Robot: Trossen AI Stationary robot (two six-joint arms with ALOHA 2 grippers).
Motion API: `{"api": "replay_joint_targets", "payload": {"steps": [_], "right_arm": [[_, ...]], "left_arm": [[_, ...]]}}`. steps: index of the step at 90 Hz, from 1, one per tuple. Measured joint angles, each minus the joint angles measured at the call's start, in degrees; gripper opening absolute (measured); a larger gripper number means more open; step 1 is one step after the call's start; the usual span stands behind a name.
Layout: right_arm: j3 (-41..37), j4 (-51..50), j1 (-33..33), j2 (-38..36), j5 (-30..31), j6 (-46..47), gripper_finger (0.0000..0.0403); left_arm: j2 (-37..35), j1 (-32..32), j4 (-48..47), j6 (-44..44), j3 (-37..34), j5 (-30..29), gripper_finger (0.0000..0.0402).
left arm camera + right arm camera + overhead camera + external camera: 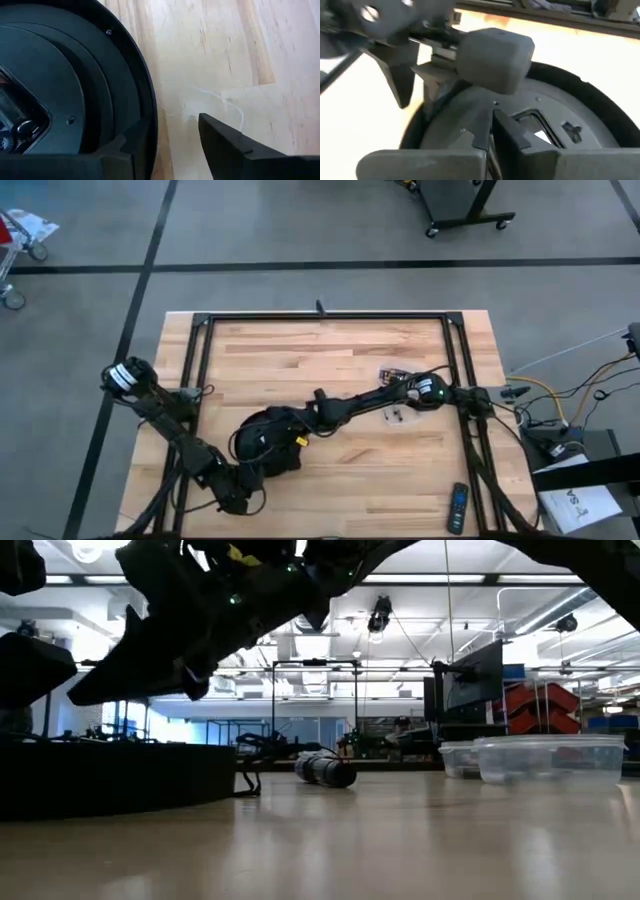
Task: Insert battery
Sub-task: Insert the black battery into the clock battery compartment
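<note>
A round black device (268,442) lies back-up on the table, left of centre. Its back shows a rectangular battery compartment (538,129) with a plus mark (572,131) beside it. My right gripper (494,131) is shut, its tips just over the device's back next to the compartment. No battery shows between the fingers. My left gripper (165,137) is open at the device's near rim (150,115), with one finger (117,155) over the back and the other (225,142) outside over the wood. Two small items (395,417) lie on the table under my right arm. My left gripper straddles the device's rim, slanting down from the table's near left side. Bare wood shows between the rim and the outer finger. Whether the inner finger touches the back, I cannot tell. My right gripper: I cannot tell whether its shut tips touch the device's back.
A black remote (457,508) lies near the table's front right corner. A dark cylinder (326,770) lies farther back on the table, with clear plastic boxes (545,758) to its right. A black frame (325,316) borders the work area. Cables hang off the right edge.
</note>
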Motion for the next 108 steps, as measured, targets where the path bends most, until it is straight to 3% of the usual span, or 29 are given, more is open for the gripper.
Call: {"api": "replay_joint_targets", "payload": {"steps": [33,61,108], "right_arm": [[0.0,1.2,0.09,2.48,0.52,2.75,0.0],[-0.13,-3.53,-0.34,2.58,1.76,2.78,0.0],[0.26,-7.82,0.01,-0.09,4.92,1.3,0.0]], "left_arm": [[0.0,0.0,0.24,0.01,0.0,-0.23,0.0121],[0.02,0.11,0.17,-0.26,0.0,-0.72,0.0101],[0.01,0.07,0.21,0.07,0.0,-0.35,0.0102]]}}
